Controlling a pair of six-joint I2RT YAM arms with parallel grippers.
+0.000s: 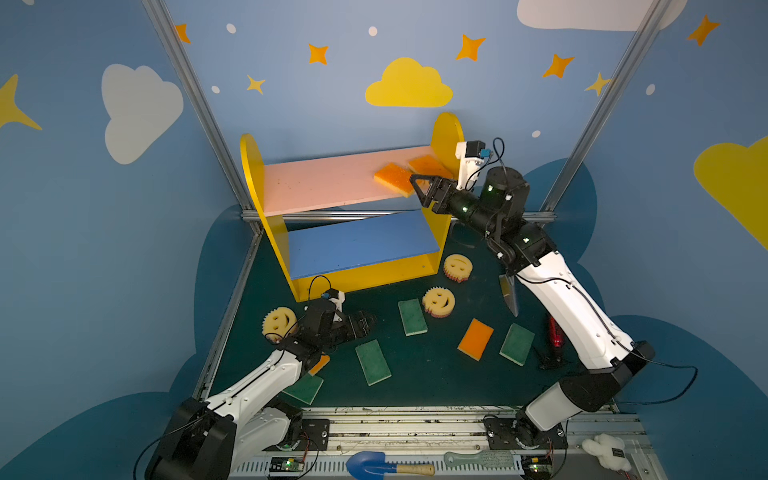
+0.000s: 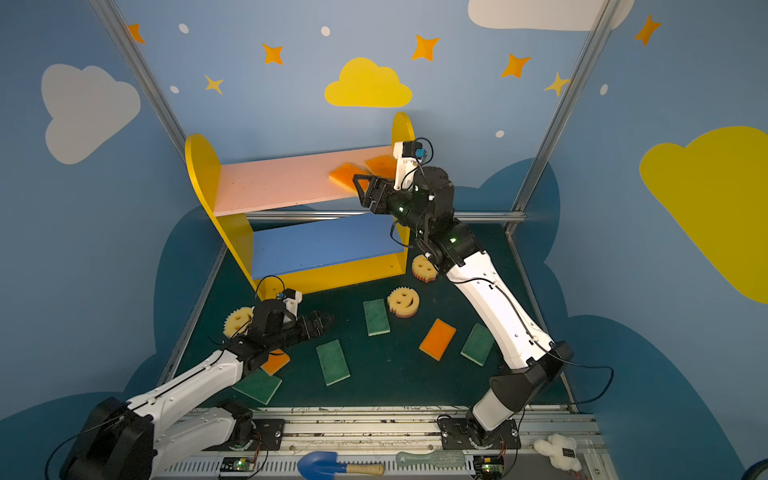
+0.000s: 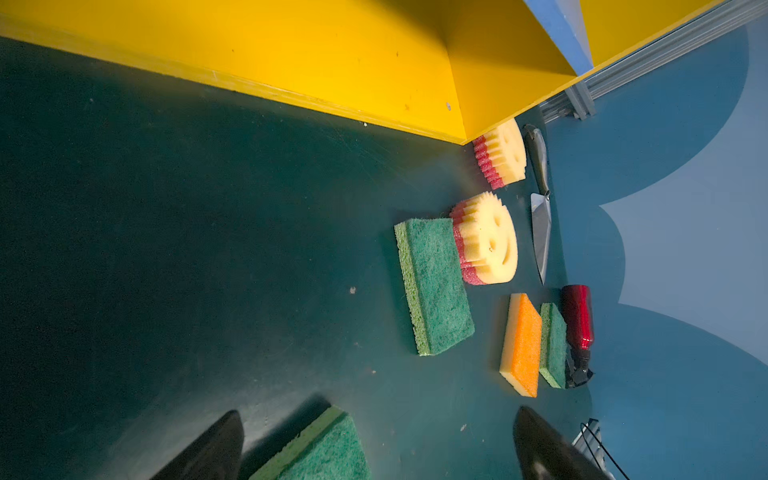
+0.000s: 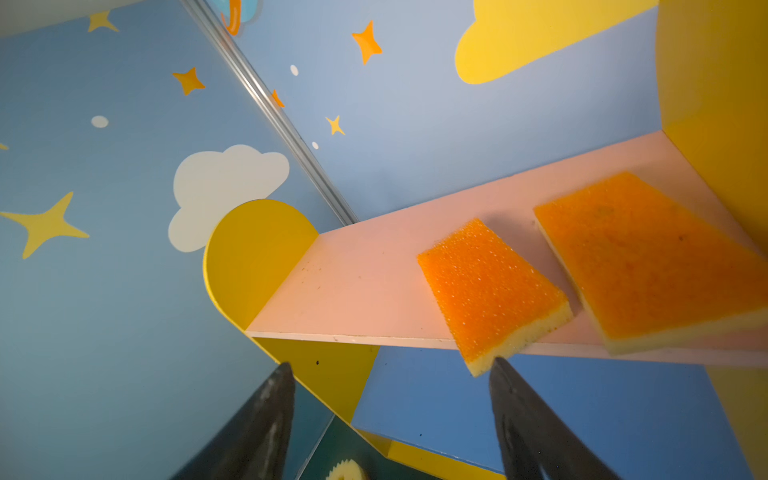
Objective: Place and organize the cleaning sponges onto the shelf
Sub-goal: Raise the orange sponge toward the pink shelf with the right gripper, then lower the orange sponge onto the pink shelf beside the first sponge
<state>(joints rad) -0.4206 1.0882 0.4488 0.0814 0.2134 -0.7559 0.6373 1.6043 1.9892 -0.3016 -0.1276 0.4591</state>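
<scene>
Starting at your front rail (image 1: 415,428), the tag on the white toy (image 1: 604,451) is too small to read. The left gripper (image 1: 365,323) hangs with jaws spread over the green table (image 1: 432,374), where cleaning sponges (image 1: 372,362) lie scattered with bare lanes between. Farther back, the right gripper (image 4: 390,361) holds its jaws apart at the pink board (image 1: 324,183) of the shelf (image 1: 253,166), one fingertip (image 4: 505,374) at an orange sponge (image 4: 490,286) overhanging the front edge.

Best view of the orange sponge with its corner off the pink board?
Right wrist: sponge is close, corner clearly past the pink board. Both top views show it small, beside the right gripper. Left wrist view misses it.
</scene>
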